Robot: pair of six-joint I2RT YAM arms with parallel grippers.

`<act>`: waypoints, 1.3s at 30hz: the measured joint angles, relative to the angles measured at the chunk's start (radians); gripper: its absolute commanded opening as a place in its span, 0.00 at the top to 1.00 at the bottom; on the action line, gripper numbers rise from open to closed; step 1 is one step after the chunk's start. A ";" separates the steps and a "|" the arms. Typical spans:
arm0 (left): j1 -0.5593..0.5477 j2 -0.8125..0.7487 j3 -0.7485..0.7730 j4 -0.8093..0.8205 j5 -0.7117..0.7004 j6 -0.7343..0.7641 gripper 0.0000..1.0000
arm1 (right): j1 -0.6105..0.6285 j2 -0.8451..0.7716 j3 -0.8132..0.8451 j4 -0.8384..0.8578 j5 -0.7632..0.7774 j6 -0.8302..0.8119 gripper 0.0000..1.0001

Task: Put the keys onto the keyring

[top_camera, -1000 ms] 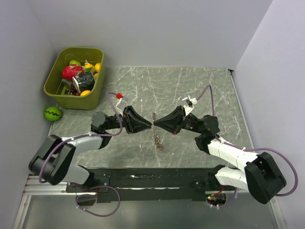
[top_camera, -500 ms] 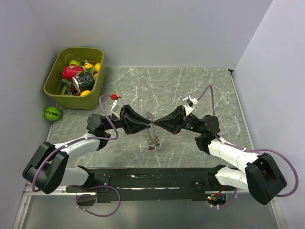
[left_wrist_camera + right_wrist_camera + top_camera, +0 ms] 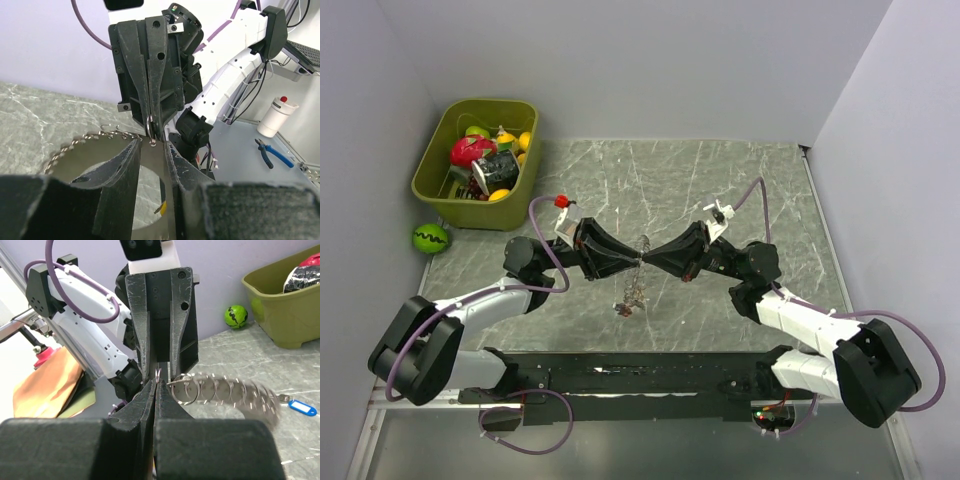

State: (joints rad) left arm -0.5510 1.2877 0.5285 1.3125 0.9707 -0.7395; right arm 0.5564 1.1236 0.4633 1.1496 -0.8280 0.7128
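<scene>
The keyring is a chain of small metal rings (image 3: 635, 285) hanging in the air where my two grippers meet, with a small dark fob (image 3: 623, 309) at its low end. My right gripper (image 3: 648, 260) is shut on a thin metal end of it (image 3: 158, 374). The chain curves away blurred to the right in the right wrist view (image 3: 230, 390). My left gripper (image 3: 636, 262) faces it tip to tip, its jaws parted around that end (image 3: 151, 142). A blue key tag (image 3: 302, 407) shows by the chain's far end. A yellow tag (image 3: 163, 207) shows below, between my left fingers.
An olive bin (image 3: 438, 195) full of toys stands at the back left, also in the right wrist view (image 3: 280, 315). A green ball (image 3: 430, 238) lies beside it off the table's left edge. Grey walls close in on three sides.
My left gripper has risen a little at the right gripper's tip. The hanging chain has swung to the left. The right arm has hardly moved.
</scene>
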 measured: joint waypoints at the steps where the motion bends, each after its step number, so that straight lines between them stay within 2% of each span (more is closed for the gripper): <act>1: 0.000 0.001 0.001 0.000 0.000 0.001 0.71 | 0.000 0.003 0.000 0.001 0.000 0.001 1.00; 5: -0.002 0.009 0.011 0.000 0.000 0.006 0.76 | 0.000 0.013 0.000 0.005 0.000 0.005 1.00; 6: -0.002 0.012 0.014 0.000 0.000 0.006 0.82 | 0.000 0.014 0.000 0.005 -0.001 0.006 1.00; 8: -0.003 0.019 0.020 0.000 0.000 0.005 0.87 | -0.001 0.017 0.000 0.010 -0.003 0.008 1.00; 11: -0.002 0.026 0.031 0.000 0.001 0.011 0.99 | -0.004 0.019 0.000 0.012 -0.005 0.015 1.00; 18: -0.002 0.031 0.039 0.003 0.008 0.023 0.99 | -0.008 0.019 0.000 0.018 -0.003 0.015 1.00; 19: -0.002 0.030 0.039 0.002 0.009 0.029 0.97 | -0.008 0.019 0.000 0.018 -0.003 0.015 1.00; 20: -0.002 0.029 0.039 0.003 0.010 0.039 0.85 | -0.009 0.019 0.000 0.019 -0.003 0.016 1.00; 23: -0.003 0.018 0.039 -0.002 0.012 0.075 0.68 | -0.009 0.019 0.000 0.024 -0.003 0.025 1.00; 26: -0.013 -0.011 0.039 -0.010 0.014 0.126 0.66 | -0.009 0.019 0.000 0.037 0.003 0.034 1.00; 29: -0.020 -0.051 0.039 -0.022 0.000 0.174 0.75 | -0.004 0.019 0.000 0.042 0.001 0.037 1.00; 32: -0.022 -0.078 0.039 -0.024 -0.001 0.204 0.78 | -0.003 0.021 0.000 0.043 0.001 0.040 1.00; 39: -0.025 -0.063 0.039 -0.016 -0.002 0.202 0.58 | -0.003 0.027 0.000 0.048 0.001 0.053 1.00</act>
State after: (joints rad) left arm -0.5758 1.2243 0.5671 1.2964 0.9684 -0.5377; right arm 0.5537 1.1507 0.4633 1.1976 -0.8268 0.7654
